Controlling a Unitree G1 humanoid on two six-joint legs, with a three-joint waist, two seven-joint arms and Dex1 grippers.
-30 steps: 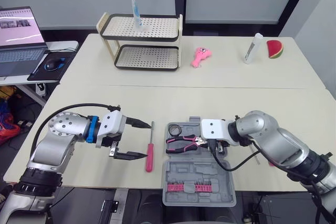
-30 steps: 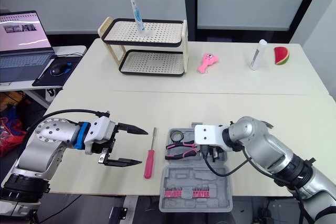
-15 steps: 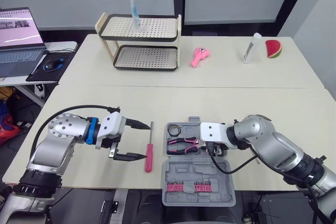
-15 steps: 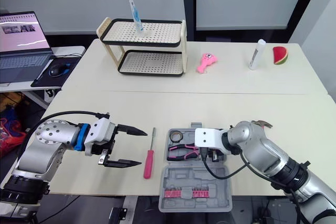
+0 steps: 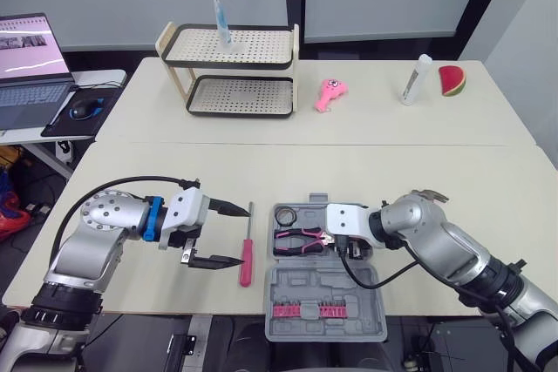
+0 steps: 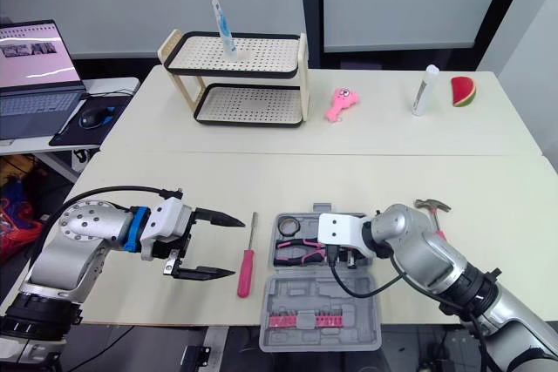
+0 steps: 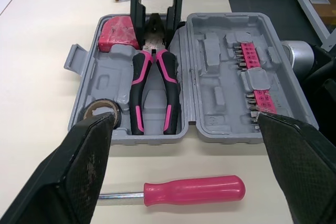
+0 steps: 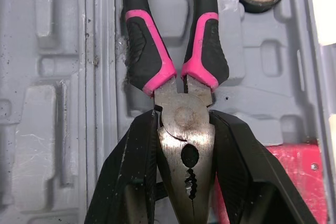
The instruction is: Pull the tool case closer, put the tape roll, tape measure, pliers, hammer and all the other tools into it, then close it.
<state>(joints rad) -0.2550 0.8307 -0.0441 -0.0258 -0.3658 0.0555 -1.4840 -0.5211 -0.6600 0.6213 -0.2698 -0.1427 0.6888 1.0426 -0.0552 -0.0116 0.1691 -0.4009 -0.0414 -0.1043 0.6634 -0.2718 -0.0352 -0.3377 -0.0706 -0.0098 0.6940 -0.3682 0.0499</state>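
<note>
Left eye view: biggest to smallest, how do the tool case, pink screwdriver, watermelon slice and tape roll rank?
1. tool case
2. pink screwdriver
3. watermelon slice and tape roll look alike; the slice sits farther from the camera, so unranked.

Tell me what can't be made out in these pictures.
- Hammer: handle hidden behind the right arm in the eye views; cut off by the edge in the left wrist view.
- Pliers: nose tips run off the edge of the right wrist view, between the fingers of the right gripper.
- Tape measure: partly behind one finger there.
- Bits: too small to tell types.
</note>
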